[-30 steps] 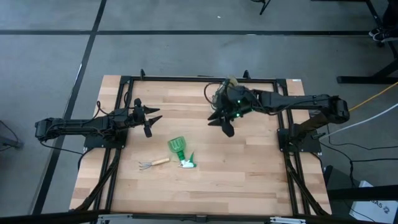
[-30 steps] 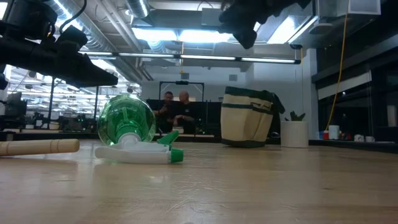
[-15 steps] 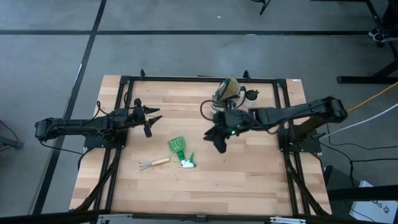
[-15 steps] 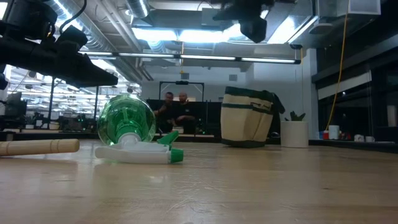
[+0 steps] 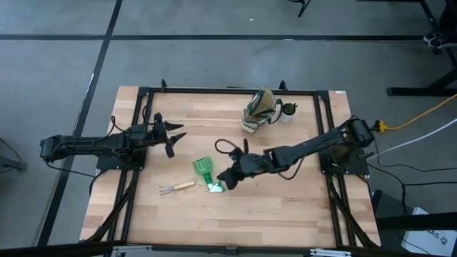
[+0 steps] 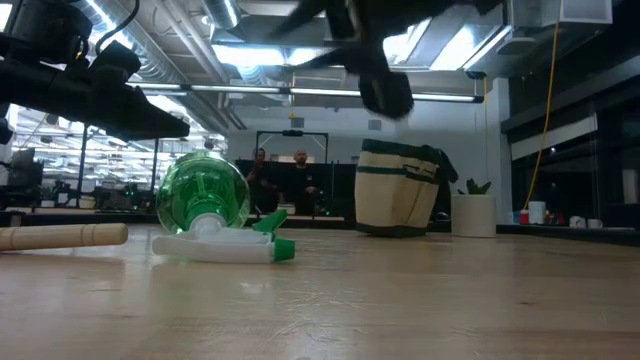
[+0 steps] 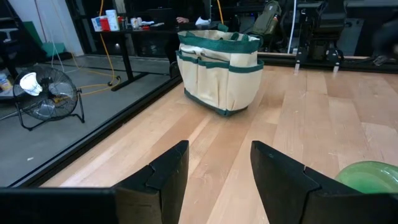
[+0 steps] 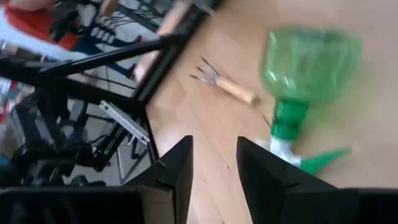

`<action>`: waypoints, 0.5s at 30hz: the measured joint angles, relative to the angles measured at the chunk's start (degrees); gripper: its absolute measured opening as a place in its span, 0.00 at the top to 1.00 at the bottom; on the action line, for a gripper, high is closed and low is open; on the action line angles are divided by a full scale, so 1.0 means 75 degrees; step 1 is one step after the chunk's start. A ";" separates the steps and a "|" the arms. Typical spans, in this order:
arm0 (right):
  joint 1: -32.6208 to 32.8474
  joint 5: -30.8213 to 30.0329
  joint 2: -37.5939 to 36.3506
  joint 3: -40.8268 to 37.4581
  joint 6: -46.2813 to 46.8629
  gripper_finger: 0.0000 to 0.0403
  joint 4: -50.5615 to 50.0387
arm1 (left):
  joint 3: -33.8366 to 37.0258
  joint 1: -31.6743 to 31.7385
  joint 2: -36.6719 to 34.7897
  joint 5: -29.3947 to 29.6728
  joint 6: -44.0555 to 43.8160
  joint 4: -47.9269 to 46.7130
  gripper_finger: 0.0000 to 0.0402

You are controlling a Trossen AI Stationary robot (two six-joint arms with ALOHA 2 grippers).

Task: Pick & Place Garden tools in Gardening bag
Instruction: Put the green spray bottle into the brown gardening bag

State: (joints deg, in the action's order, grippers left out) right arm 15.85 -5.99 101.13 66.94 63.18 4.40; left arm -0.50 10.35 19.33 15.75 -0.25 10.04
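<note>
The right gripper (image 5: 230, 178) is held well above the middle of the bench (image 5: 285, 207), near the green-and-white spray bottle (image 5: 214, 188); its fingers (image 8: 177, 168) are seen parted with a clear gap between them and nothing is held. In the right wrist view, past those fingers, the green spray bottle is seen lying on the wood with its sprayer head attached, and the wooden-handled rake (image 8: 224, 83) lies a little farther off, prongs pointing away from its handle. From above, the bottle (image 5: 203, 168) is found joined to its sprayer head at the neck, and the rake (image 5: 176, 188) is set just to its left, both near the bench's centre. The right arm is stretched out long from its base at the right edge. The left gripper (image 5: 171, 135) is held over the left part of the bench, well apart from the tools; its fingers (image 7: 165, 174) are spread open and empty. The gardening bag (image 5: 260, 111) is stood upright near the far edge of the bench, well apart from the tools, with a small white plant pot (image 5: 287, 112) just beside it. In the low view two people (image 6: 283, 180) are seen in the room behind the bench.
</note>
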 joint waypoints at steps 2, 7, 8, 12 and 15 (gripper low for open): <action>0.0007 0.0003 0.0272 0.0000 0.0661 0.69 0.0004 | 0.0000 0.0001 0.0000 0.0001 0.0000 0.0001 0.58; -0.0006 -0.0001 0.0769 -0.0003 0.1990 0.69 0.0014 | 0.0000 0.0001 0.0000 0.0001 0.0000 0.0000 0.58; -0.0014 -0.0001 0.0845 -0.0003 0.2161 0.69 0.0027 | -0.0001 -0.0002 0.0000 -0.0001 0.0000 0.0000 0.58; -0.0019 0.0000 0.1075 -0.0004 0.2491 0.69 -0.0029 | -0.0001 0.0001 0.0000 0.0001 0.0000 0.0000 0.58; -0.0019 0.0001 0.1257 -0.0007 0.2525 0.69 -0.0080 | -0.0001 0.0000 0.0000 -0.0001 0.0000 0.0000 0.58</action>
State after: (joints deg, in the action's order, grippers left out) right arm 15.70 -5.98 110.56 66.88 82.12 3.80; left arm -0.51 10.35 19.33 15.75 -0.25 10.04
